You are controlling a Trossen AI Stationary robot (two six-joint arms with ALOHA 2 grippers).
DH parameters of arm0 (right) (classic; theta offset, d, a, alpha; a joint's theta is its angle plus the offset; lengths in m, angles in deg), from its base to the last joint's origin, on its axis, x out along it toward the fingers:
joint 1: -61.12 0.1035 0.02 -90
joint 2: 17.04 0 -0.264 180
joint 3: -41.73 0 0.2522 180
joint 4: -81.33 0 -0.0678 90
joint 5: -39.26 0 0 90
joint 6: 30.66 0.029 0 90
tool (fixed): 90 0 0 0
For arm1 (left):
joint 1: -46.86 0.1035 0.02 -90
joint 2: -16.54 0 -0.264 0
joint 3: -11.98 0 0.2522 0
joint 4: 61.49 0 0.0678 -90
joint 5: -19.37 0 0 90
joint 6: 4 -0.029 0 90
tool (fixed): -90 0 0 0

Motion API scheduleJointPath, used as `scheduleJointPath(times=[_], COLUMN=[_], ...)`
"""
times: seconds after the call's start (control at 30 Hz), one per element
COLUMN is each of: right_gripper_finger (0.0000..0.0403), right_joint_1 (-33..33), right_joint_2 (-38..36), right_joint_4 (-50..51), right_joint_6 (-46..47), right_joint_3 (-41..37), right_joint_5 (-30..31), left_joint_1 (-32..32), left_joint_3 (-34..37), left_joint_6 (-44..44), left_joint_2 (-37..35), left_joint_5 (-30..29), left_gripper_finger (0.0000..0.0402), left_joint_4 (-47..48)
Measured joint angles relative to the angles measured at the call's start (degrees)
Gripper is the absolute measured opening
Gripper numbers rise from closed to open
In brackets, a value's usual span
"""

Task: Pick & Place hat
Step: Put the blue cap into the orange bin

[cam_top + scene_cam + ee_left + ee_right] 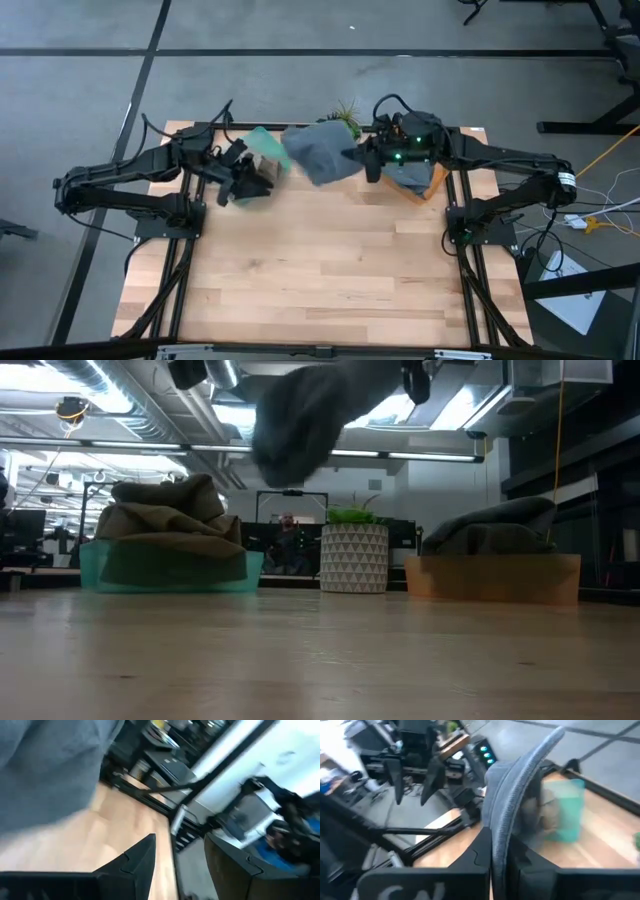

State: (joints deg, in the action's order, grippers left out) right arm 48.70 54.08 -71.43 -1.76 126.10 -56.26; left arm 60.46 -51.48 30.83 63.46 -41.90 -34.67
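A grey hat (pixel 318 152) hangs in the air above the far part of the table, between the two bins; the low view shows it high up (pixel 300 420). My right gripper (pixel 358 158) reaches in from the right and is shut on it. My left gripper (pixel 252 186) stands open to the left of the hat, in front of the teal bin (pixel 264 148), touching nothing. Its two spread fingers show in the right wrist view (pixel 412 795). From the left wrist the hat (pixel 50 765) fills the upper corner. My right gripper pinches the hat's edge (pixel 499 827) between its two fingers, which come nearly level from the table's right side. The hat is seen edge-on, running away from the fingers. It is lifted clear of the table and droops below the hold.
The teal bin (pixel 165 565) at the far left holds olive-brown hats. An orange bin (pixel 492 578) at the far right holds grey ones. A potted plant (pixel 353 555) stands between them at the far edge. The near half of the wooden table (pixel 320 270) is bare.
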Motion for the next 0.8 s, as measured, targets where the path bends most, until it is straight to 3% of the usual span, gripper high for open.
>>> scheduleJointPath(times=[0.43, 0.8], right_gripper_finger=[0.0016, 0.0015], right_joint_1=[-0.2, -0.2], right_joint_2=[0.0, -0.1], right_joint_4=[-7.5, -12.4], right_joint_6=[-0.8, -2.4], right_joint_3=[0.0, 0.0], right_joint_5=[0.9, -0.1], left_joint_1=[-1.6, -1.6], left_joint_3=[0.0, 0.0], left_joint_6=[-2.1, -1.4], left_joint_2=[1.8, 3.6], left_joint_5=[-25.4, -34.2], left_gripper_finger=[0.0148, 0.0152], left_joint_4=[0.1, -3.3])
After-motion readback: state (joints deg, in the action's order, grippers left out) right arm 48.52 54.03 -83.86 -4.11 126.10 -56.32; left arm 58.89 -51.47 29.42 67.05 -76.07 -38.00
